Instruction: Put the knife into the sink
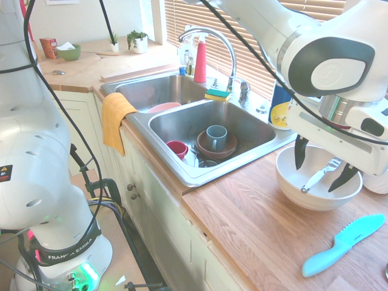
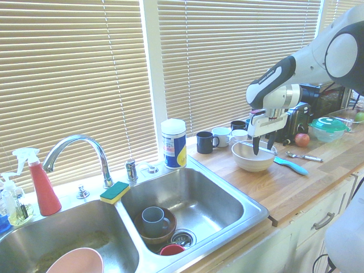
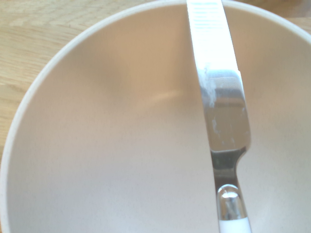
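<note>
Filling my wrist view, the knife (image 3: 221, 107) lies slantwise inside the white bowl (image 3: 97, 160), blade propped up on the rim and handle sunk toward the bottom. From the first exterior view I see my gripper (image 1: 321, 163) poised over that bowl (image 1: 303, 193), pointing straight down with its dark fingers spread wide, one tip on each side of the knife (image 1: 317, 176) and nothing between them yet.

To the left along the wooden counter (image 1: 254, 224), the sink (image 1: 182, 173) waits with a grey mug (image 1: 216, 137) in a brown bowl (image 1: 203, 151), and a small red cup (image 1: 177, 148) in the near basin; a yellow cloth (image 1: 115, 120) hangs over its near edge. On the counter to the right of the white bowl rests a teal plastic knife (image 1: 342, 244), which I judge is not the one I want.

I judge the slim metal knife to be light, stiff and slippery, apt to skid on the glazed curve or pivot on the rim if I nudge one end. The middle, where blade meets handle, looks the best place to pinch, across its narrow width, since that part stands clear of the bowl wall. I would close gently and lift straight up before carrying it left to the sink.
</note>
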Robot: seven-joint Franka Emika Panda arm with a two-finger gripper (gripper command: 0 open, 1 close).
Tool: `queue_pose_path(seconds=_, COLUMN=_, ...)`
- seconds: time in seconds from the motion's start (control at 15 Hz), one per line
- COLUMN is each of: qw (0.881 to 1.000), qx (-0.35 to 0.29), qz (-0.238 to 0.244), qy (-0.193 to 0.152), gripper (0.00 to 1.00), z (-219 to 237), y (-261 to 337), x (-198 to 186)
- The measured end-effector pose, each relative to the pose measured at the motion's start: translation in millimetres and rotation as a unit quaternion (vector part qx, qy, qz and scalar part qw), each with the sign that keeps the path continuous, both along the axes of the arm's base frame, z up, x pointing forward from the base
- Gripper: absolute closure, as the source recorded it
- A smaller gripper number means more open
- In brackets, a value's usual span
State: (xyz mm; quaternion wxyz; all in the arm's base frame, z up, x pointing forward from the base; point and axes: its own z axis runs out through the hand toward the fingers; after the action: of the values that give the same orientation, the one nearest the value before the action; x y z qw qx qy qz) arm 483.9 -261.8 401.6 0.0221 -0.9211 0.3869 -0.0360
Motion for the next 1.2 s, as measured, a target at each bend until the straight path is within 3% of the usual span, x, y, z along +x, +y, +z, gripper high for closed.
queue_pose_path(seconds=1.2, qw=1.0, qx=0.001, qz=-0.003, qy=0.003, gripper=1.0, z=-6.0, y=-2.1, x=-0.4)
